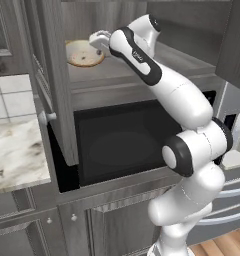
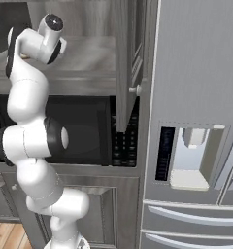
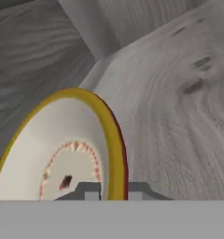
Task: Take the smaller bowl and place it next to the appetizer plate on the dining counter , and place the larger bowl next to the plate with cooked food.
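Note:
The smaller bowl (image 1: 82,54), cream inside with a tan rim, sits on the shelf of an open upper cabinet above the microwave. My arm reaches up into that cabinet, and my gripper (image 1: 98,41) is at the bowl's right edge. Up close, the hand view shows the smaller bowl (image 3: 62,149) with a yellow-tan rim and a speckled ring inside. Its rim runs down between the two fingertips of my gripper (image 3: 113,190), which is shut on that rim.
The cabinet's grey wooden shelf (image 3: 179,116) stretches away beside the bowl, with the back wall close behind. An open cabinet door (image 1: 57,80) hangs left of my arm. A black microwave (image 1: 122,140) sits below, a marble wall counter (image 1: 17,150) lies left, and a fridge (image 2: 196,121) stands right.

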Robot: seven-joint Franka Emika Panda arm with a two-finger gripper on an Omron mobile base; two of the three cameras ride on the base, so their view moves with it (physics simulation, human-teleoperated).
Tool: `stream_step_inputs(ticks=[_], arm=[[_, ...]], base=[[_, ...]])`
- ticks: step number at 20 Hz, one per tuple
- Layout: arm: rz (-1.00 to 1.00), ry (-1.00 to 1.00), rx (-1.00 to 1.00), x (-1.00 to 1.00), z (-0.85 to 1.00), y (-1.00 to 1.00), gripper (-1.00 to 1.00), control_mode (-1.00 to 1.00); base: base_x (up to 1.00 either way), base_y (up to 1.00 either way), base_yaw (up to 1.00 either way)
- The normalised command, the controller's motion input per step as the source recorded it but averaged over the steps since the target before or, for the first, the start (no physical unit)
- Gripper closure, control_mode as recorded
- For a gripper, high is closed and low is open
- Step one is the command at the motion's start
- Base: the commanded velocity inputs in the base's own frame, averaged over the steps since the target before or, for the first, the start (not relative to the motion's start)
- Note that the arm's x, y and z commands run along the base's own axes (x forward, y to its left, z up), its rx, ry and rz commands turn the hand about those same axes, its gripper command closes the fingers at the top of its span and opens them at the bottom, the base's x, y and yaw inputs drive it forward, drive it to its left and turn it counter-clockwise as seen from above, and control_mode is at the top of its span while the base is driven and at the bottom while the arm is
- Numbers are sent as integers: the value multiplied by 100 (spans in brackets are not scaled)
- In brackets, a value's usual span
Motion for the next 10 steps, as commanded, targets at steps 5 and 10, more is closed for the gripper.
stream_step_inputs(ticks=[5,10], arm=[[0,-19,0,-78,0,0,100,-100],[-1,-10,3,-100,0,-32,100,-100]], base=[[0,0,0],[0,0,0]])
